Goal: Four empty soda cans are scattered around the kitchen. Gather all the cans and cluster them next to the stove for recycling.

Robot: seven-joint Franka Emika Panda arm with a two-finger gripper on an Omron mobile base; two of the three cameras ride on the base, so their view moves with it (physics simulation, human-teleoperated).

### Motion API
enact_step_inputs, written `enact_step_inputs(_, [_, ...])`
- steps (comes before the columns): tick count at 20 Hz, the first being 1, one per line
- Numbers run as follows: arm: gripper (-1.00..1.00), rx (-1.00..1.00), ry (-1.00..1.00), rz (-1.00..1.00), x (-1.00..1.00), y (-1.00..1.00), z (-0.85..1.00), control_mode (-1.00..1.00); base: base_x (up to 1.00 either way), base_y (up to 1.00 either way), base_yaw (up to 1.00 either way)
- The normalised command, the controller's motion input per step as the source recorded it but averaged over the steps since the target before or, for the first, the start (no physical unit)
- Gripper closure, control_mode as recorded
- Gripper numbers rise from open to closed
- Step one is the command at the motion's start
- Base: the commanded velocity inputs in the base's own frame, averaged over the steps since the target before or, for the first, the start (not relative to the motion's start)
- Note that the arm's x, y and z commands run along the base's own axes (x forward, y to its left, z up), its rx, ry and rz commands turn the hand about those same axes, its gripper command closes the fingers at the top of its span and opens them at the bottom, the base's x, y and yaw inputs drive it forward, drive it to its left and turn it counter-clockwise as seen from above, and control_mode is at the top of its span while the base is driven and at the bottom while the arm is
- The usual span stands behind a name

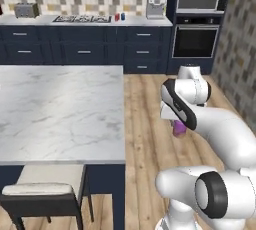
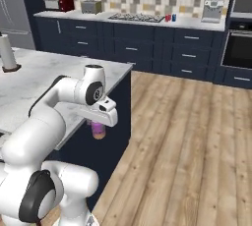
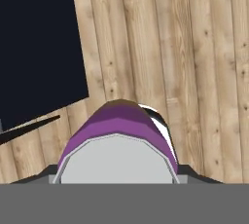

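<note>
Purple can (image 3: 119, 135) hides fingers; base cut off.

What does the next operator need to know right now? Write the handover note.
Hand: shut on the purple soda can with the silvery top, carried over the wooden floor beside the marble island.
Placed: two red cans and a blue one stand on the far counter just right of the black gas stove.
Done: three cans by the stove, the fourth in hand.
Left: drive to the stove, set down the purple can beside them.
</note>
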Motion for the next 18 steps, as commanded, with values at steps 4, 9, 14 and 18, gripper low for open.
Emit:
enact_step_inputs(4, [1.00, 0.00, 0.00, 0.00, 0.00, 0.00, 0.00, 1.00, 0.46, -0.50, 0.00])
enact_step_inputs(9, [1.00, 0.00, 0.00, 0.00, 0.00, 0.00, 0.00, 1.00, 0.46, -0.50, 0.00])
enact_step_inputs(14, [1.00, 0.00, 0.00, 0.00, 0.00, 0.00, 0.00, 1.00, 0.48, -0.49, 0.00])
enact_step_inputs(18, [1.00, 0.00, 0.00, 0.00, 0.00, 0.00, 0.00, 1.00, 0.52, -0.48, 0.00])
